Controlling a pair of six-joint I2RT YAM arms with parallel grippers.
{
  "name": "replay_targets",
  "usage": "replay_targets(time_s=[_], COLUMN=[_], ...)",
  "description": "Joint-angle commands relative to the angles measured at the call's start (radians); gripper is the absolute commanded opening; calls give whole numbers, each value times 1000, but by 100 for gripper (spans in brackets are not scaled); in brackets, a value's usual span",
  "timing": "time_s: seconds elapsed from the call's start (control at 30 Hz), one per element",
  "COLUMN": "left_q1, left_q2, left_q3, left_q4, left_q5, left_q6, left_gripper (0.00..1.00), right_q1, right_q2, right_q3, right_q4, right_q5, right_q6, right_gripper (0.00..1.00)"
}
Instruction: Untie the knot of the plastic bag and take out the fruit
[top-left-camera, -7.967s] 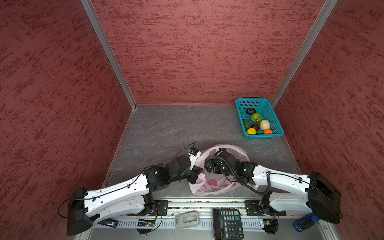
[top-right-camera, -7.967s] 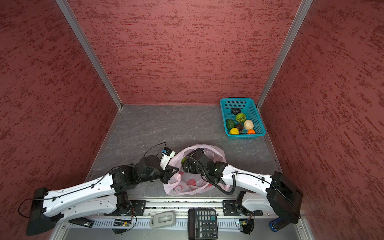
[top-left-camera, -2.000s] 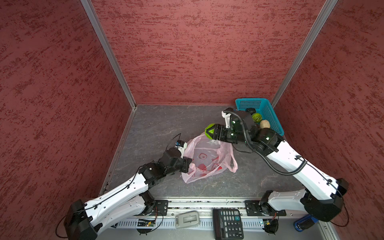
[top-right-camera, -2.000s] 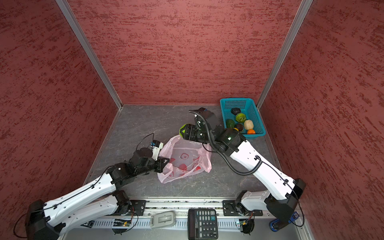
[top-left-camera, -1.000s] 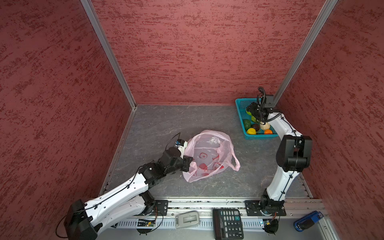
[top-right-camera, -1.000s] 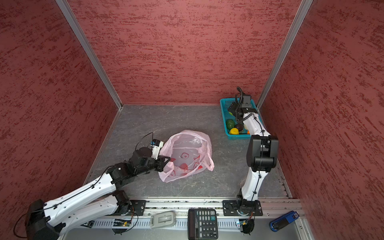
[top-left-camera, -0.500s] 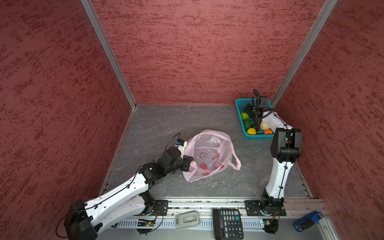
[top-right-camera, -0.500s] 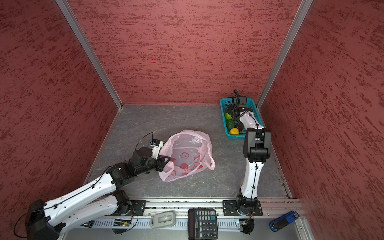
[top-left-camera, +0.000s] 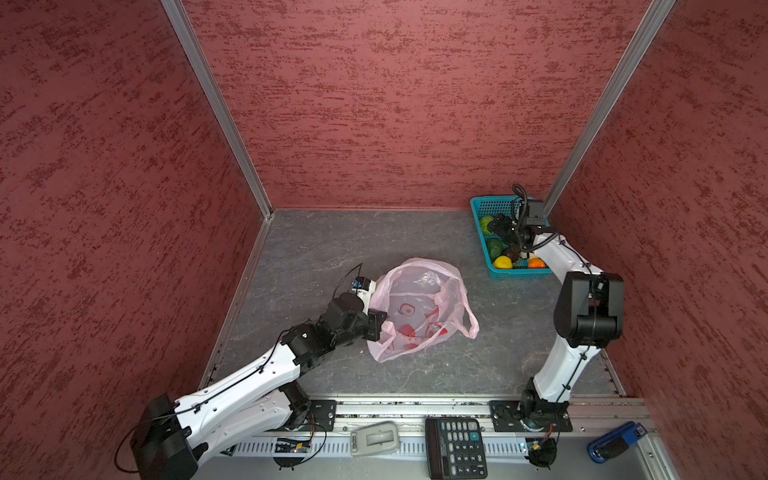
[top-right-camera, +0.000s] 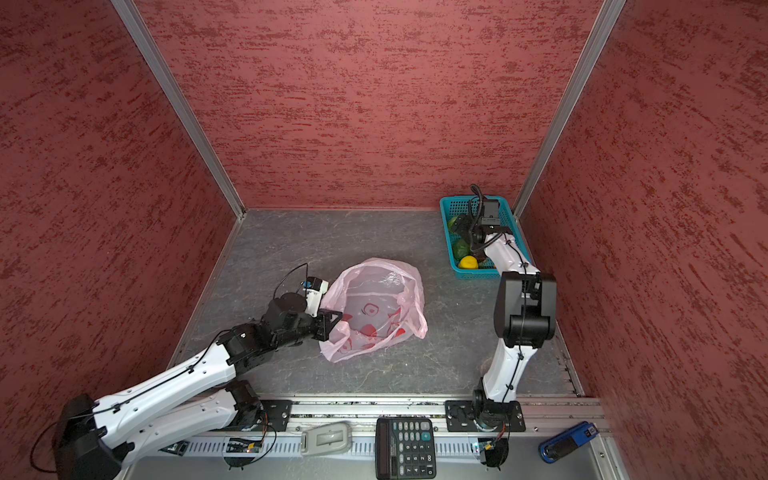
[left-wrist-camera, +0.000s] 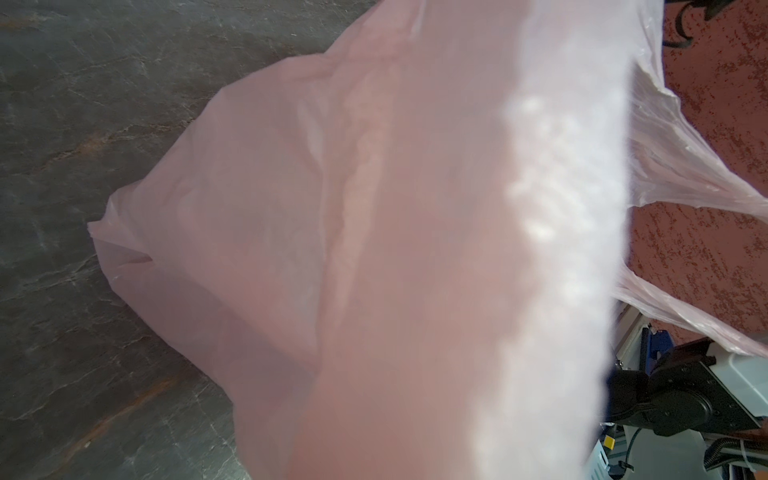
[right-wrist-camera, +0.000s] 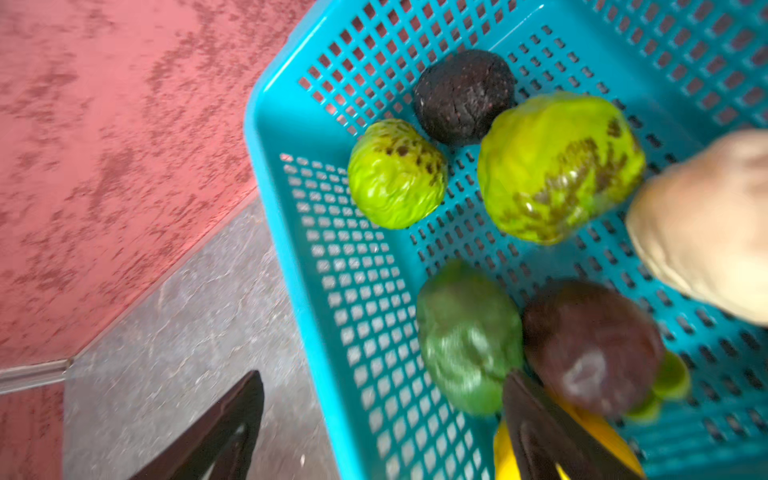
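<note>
Hovering over the teal basket (top-left-camera: 494, 204) at the far right corner of the worktop (top-left-camera: 332, 241), the right gripper (top-left-camera: 496, 227) has its fingers (right-wrist-camera: 224, 424) spread wide and empty, with the fruit (right-wrist-camera: 557, 166) lying loose in the basket below. The plastic bag (top-left-camera: 419, 307) lies well apart, mouth gaping, nearer the left gripper (top-left-camera: 377, 325), whose fingers are clenched on its rim

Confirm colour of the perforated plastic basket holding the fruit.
Teal. The perforated plastic basket shows best in the right wrist view.
</note>
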Motion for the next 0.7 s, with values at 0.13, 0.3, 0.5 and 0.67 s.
replay_targets(time_s=[0.13, 0.3, 0.5, 0.67], left_q1=[55, 107, 169, 227], left_q2=[66, 146, 268, 405], left_q3=[30, 67, 143, 222], left_q4=[94, 142, 189, 247], left_q5=[-4, 20, 68, 119], left_q6=[17, 37, 74, 103], left_gripper=[0, 0, 0, 0], right_q1=[46, 105, 201, 231], right_q2=[-294, -513, -737, -896], right_q3=[-264, -412, -493, -546], right_q4=[-24, -93, -219, -319], right_q5=[-70, -82, -40, -38], right_q6=[-16, -3, 55, 105], right_gripper=[92, 93, 94, 95])
